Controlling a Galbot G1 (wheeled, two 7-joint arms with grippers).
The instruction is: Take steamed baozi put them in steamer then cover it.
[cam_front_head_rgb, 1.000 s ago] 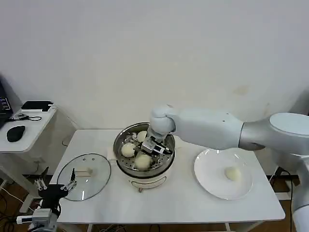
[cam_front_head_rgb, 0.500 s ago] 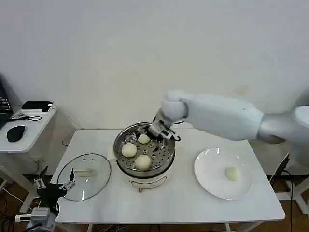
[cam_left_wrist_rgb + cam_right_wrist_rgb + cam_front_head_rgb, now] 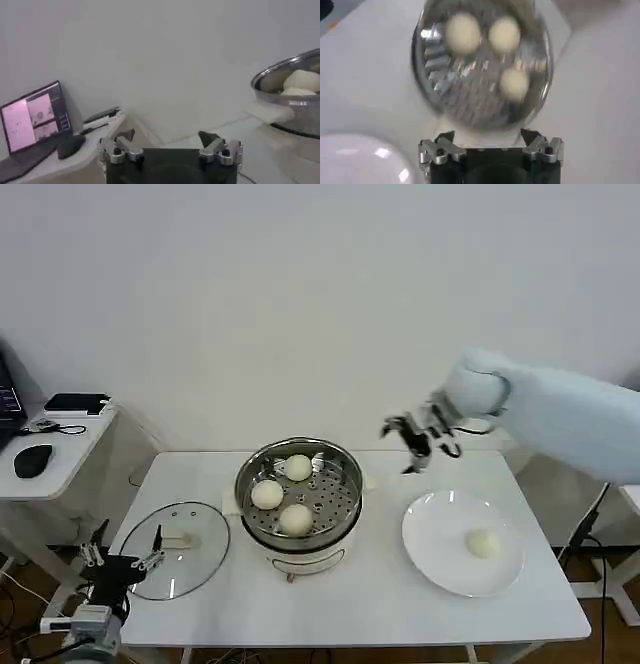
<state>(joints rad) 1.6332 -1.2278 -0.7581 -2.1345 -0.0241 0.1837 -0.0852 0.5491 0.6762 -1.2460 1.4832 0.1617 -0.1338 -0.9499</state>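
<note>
Table (image 3: 350, 604), white — bears everything below.

Steamer (image 3: 298, 496), steel pot on a white base, mid-table, uncovered; its open top leaves room for loading. Three steamed baozi (image 3: 296, 519) lie apart on the perforated floor.

Plate (image 3: 440, 556), white, on the robot's right of the pot; serves as the supply dish. One baozi (image 3: 483, 543) is left on it, so the loading looks one bun short of done.

Cover (image 3: 176, 562), glass lid with pale handle, lies flat on the table at the robot's left of the pot, touching nothing else — parked until the buns are in.

Right gripper (image 3: 421, 447), raised above the table between pot and plate, claw spread wide and empty in the right wrist view (image 3: 490, 146); likely placed for a reach to the plate.

Left gripper (image 3: 118, 564), raised above the table's near-left edge beside the cover, fingers apart and empty (image 3: 170, 146); idle, though well placed for the lid.
</note>
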